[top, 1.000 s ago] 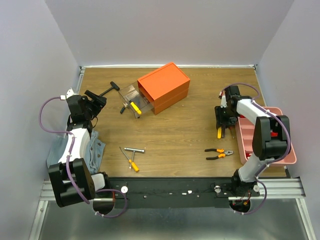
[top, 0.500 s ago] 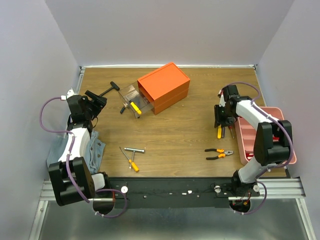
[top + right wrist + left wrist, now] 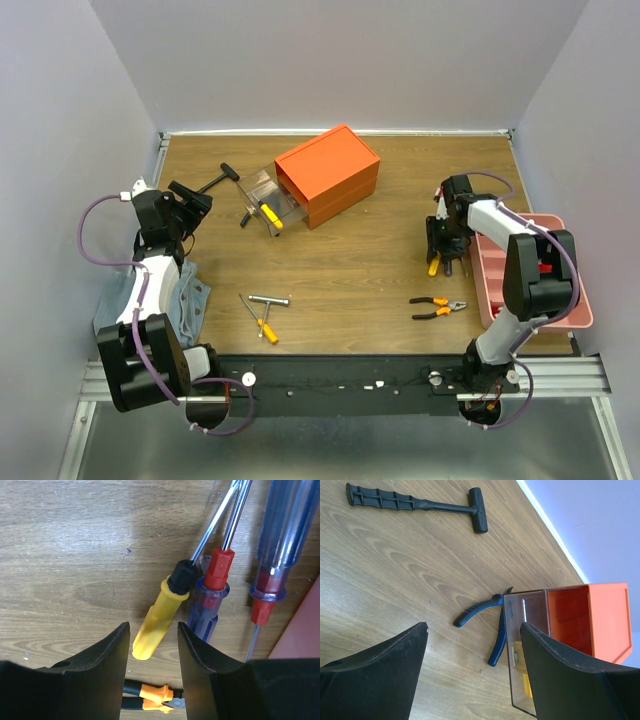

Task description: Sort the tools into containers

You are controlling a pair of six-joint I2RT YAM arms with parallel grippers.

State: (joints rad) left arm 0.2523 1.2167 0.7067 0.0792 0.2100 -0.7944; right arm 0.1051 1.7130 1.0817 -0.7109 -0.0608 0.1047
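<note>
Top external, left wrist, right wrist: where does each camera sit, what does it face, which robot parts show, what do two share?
Top external: overhead behind the bases, facing the table; both arms show.
Left wrist: on left arm, facing the black T-handle tool; own fingers show.
Right wrist: on right arm, facing down at the yellow-handled screwdriver; own fingers show.
Shared: orange box, top and left wrist.

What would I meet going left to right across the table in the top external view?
black T-handle tool → orange box → orange-handled pliers → pink tray
</note>
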